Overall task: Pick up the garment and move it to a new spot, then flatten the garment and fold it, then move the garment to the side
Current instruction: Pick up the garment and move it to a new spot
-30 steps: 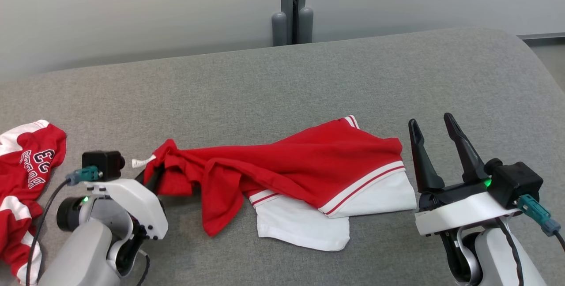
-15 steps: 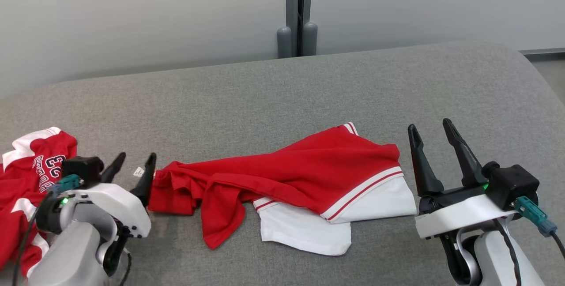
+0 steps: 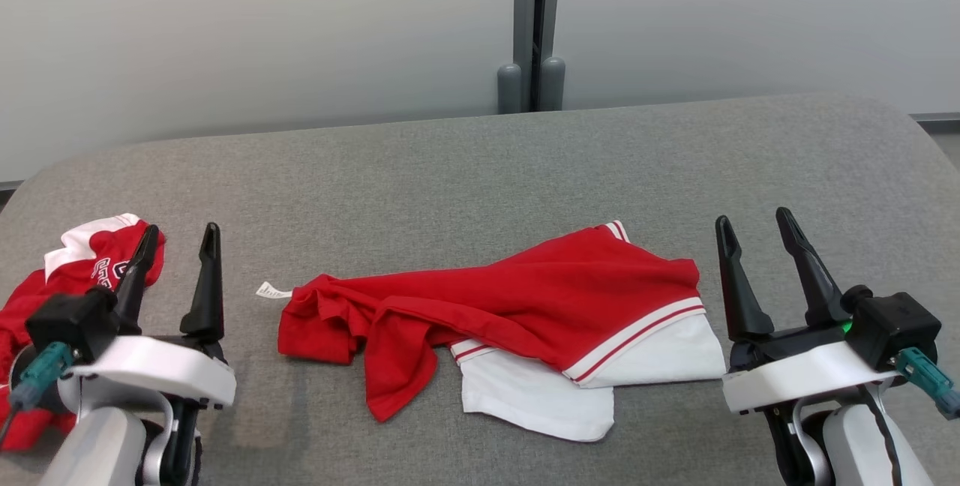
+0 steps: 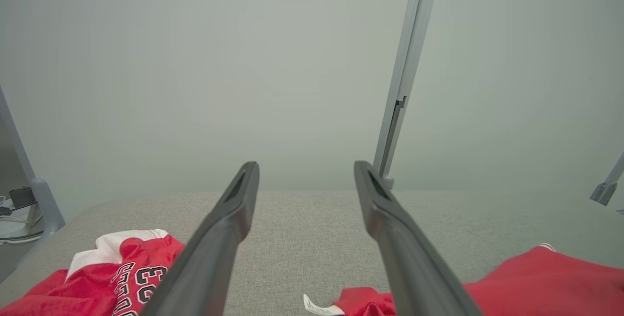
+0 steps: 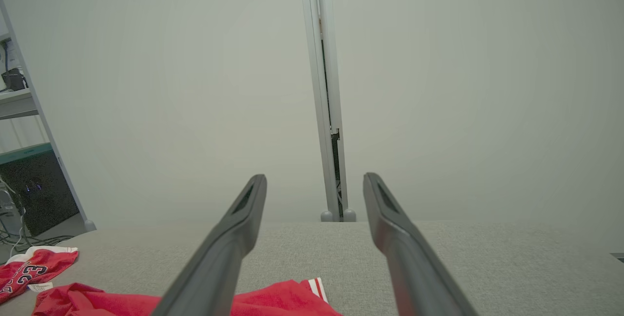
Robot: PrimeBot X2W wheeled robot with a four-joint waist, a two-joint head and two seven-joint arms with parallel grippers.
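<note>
**Q:** where's the task item relative to your hands

**A:** The grey padded surface fills the lower part of the head view. The garment lies mid-surface, between my two grippers. Its long axis runs side to side, with the bunched red end toward my left and the white hem end toward my right

**Q:** nearer arm

**A:** The right, I'd say. My right gripper stands just beside the white hem corner. My left gripper is near the bunched end but apart from it, with bare grey showing between

**Q:** hand state

**A:** Both are spread wide with nothing between the fingers, and both point away from me over the surface. My guess is that each hand takes its own end to flatten the garment

**Q:** other stuff

**A:** A second jersey lies crumpled at the far left, behind my left fingers. It's red and white with black numerals, and well apart from the garment

**Q:** materials, quick

**A:** The surface is flat woven upholstery with rounded corners. The garment is thin, limp knit, red over a white panel with red-and-white striped trim, creased and doubled over itself, so not flat yet. My fingers are dark, hard, long and tapered. The smallest item is a white care label, sticking out of the bunched end toward my left gripper
</note>
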